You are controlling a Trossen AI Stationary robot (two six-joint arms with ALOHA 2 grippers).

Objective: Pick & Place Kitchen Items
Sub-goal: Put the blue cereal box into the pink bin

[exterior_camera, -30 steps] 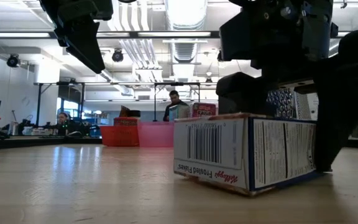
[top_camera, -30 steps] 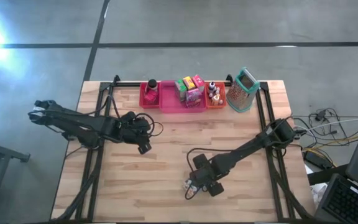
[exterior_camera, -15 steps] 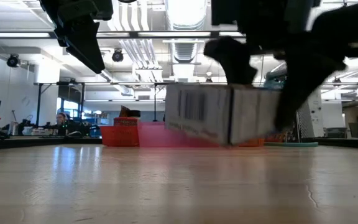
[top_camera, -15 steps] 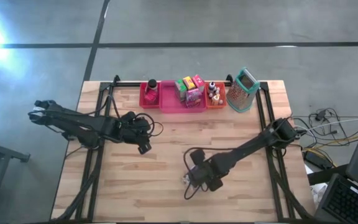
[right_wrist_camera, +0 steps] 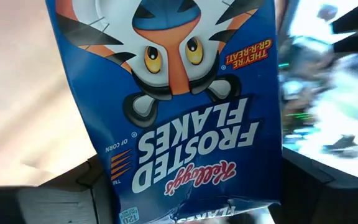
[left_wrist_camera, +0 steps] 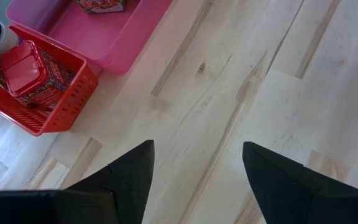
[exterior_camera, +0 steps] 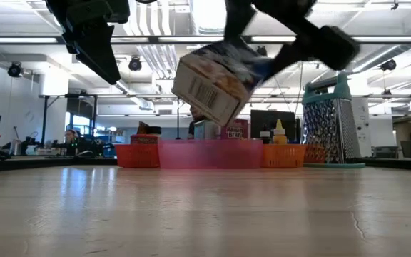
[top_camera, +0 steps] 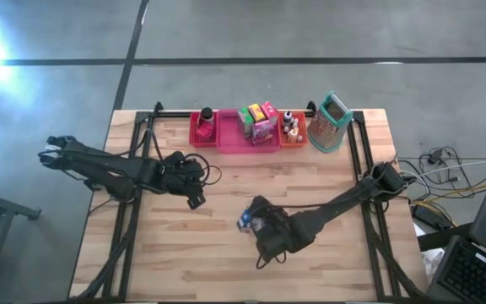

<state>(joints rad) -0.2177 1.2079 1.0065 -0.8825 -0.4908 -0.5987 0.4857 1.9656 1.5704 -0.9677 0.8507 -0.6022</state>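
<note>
A blue Frosted Flakes box (exterior_camera: 216, 82) hangs tilted in the air above the middle of the table, with my right gripper (top_camera: 253, 223) shut on it. In the right wrist view the box (right_wrist_camera: 179, 106) fills the picture. My left gripper (top_camera: 194, 198) hovers open over bare wood at centre left, its fingers (left_wrist_camera: 132, 174) holding nothing. Other kitchen items sit in bins along the far edge: a red-lidded item (left_wrist_camera: 27, 71) in the red bin (top_camera: 204, 128), colourful boxes (top_camera: 257, 120) in the pink bin (top_camera: 250, 139), and small bottles (top_camera: 290, 125) in the orange bin (top_camera: 293, 139). My right gripper pinches the box between its two fingers (right_wrist_camera: 86, 186), one on each narrow side, at the end bearing the brand name (right_wrist_camera: 185, 180). The fingers slant down toward the table's left. The box juts out past them, tilted and lifted clear of the table.
A metal grater with a teal handle (top_camera: 329, 124) stands at the far right beside the orange bin. Bare wood (top_camera: 184, 253) lies across the table's near half. People and desks show in the room beyond the far edge.
My right gripper has risen and rolled its wrist, drifting a little toward the far edge and the left. The Frosted Flakes box, which lay flat on the table, has been lifted clear and now hangs tilted.
</note>
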